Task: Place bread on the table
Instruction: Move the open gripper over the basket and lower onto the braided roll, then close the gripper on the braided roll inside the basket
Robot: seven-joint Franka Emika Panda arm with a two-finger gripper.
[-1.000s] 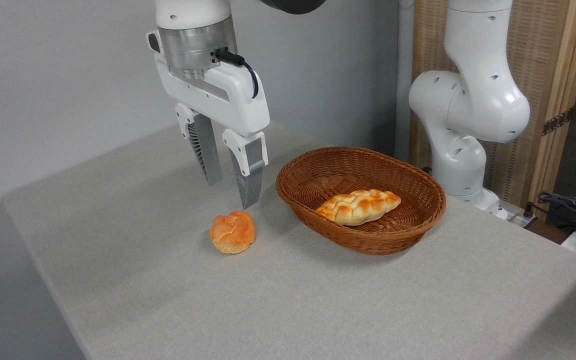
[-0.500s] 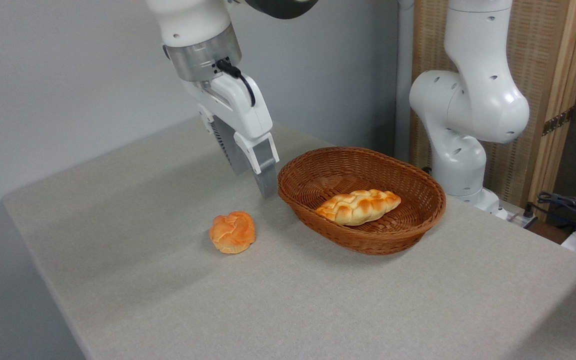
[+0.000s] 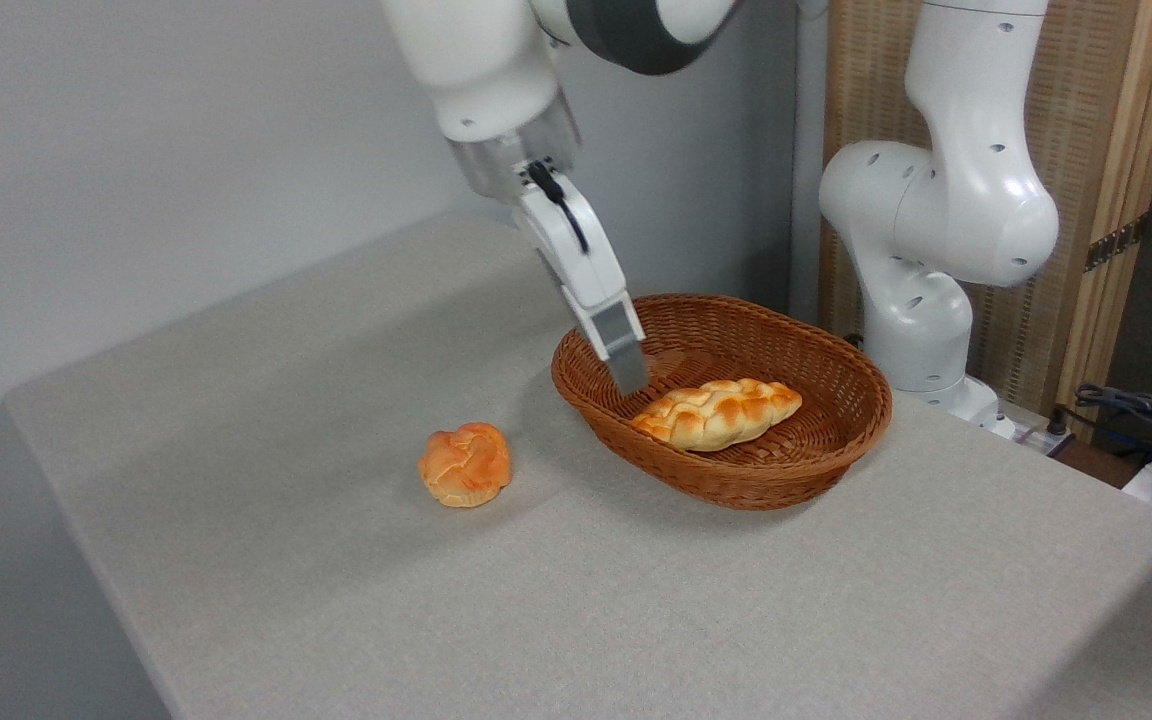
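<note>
Bread: the long braided loaf, golden-orange with pale creases and pointed ends, lies on the floor of the oval brown wicker basket, slanting from lower left to upper right.
Basket: woven wicker with a raised rim, resting on the table right of centre; its wall rings the loaf on all sides.
Gripper: the white two-finger gripper leans down over the basket's left rim, its tip just left of the loaf's near end; seen edge-on, so only one grey finger shows and I cannot tell how far apart the fingers are.
Bun: a small round orange knotted bun sits on the cloth, left of the basket and apart from it.
Table: a flat top covered in light grey-beige woven cloth.
Behind: the white arm's base stands at the table's far right edge, before a slatted wooden screen.
</note>
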